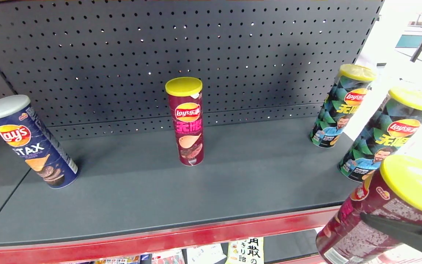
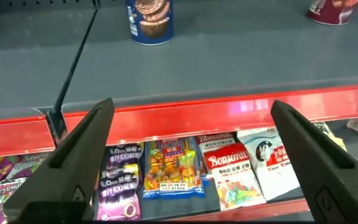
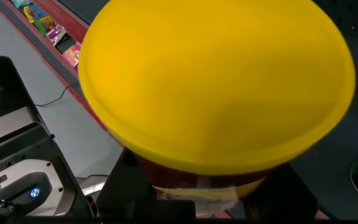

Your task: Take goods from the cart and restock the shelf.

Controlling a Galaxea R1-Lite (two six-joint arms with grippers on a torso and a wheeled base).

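maroon cylindrical chip can with a yellow plastic lid [image 1: 379,212] sits tilted in the right gripper [image 1: 398,229], whose dark fingers are clamped across its body. it hangs at the shelf's right end, in front of and partly below the red front lip [image 1: 196,234], not yet on the dark grey shelf board [image 1: 214,183]. the left gripper [image 2: 191,109] is spread wide and empty, in front of the same lip, facing the stretch between the blue can with a grey lid [image 1: 31,141] and the standing maroon can [image 1: 188,123].

the main risk looks like a collision. the nearer green-patterned can with a yellow lid [image 1: 387,135] stands just beside the held can, with a second green-patterned can [image 1: 341,106] behind it, so a careless swing inward could topple either. the held can's base could also catch the red lip if it is not raised enough. set down tilted like this, it would likely fall over.
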